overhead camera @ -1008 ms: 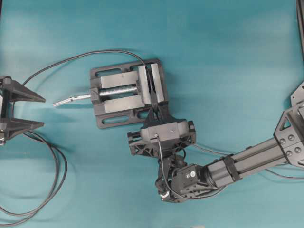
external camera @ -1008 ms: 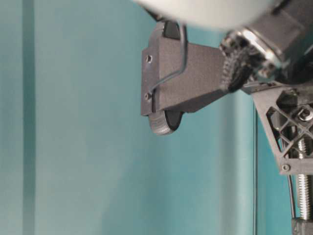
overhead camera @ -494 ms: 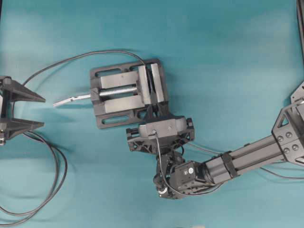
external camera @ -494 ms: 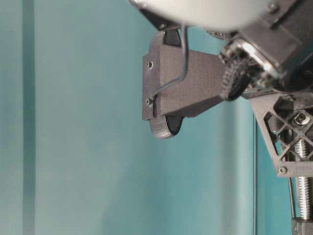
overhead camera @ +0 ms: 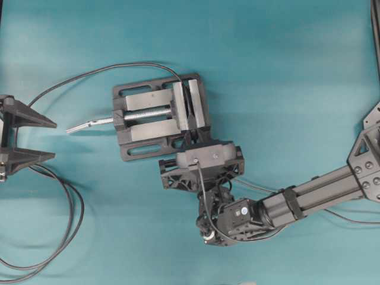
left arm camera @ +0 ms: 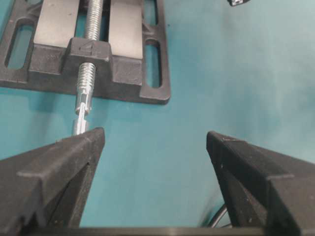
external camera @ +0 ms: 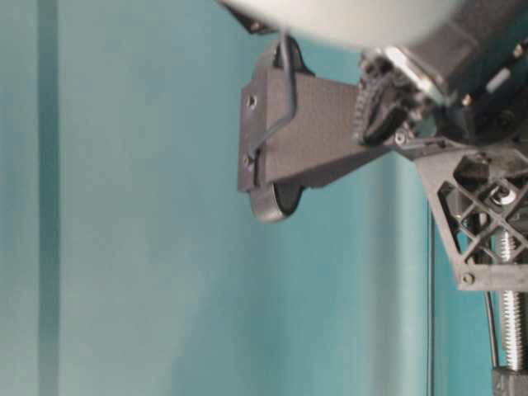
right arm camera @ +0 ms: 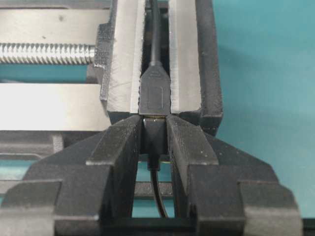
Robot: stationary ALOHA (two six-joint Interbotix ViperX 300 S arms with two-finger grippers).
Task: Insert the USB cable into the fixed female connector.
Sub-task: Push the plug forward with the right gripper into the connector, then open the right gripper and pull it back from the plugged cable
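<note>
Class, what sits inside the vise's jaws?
The vise clamps the connector, its cable running back. The right gripper presses the plug against it; the joint is hidden.

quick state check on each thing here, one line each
USB cable: plug gripped in the right claw, butted against the connector
fixed female connector: clamped in the vise
vise: closed on the connector
right claw: shut on the plug
left claw: open, empty

We look straight down on the vise [overhead camera: 159, 116]; our table-level view sits close beside it. Both wrist views face the vise [left arm camera: 88, 49] from different sides, the right one nearest.
</note>
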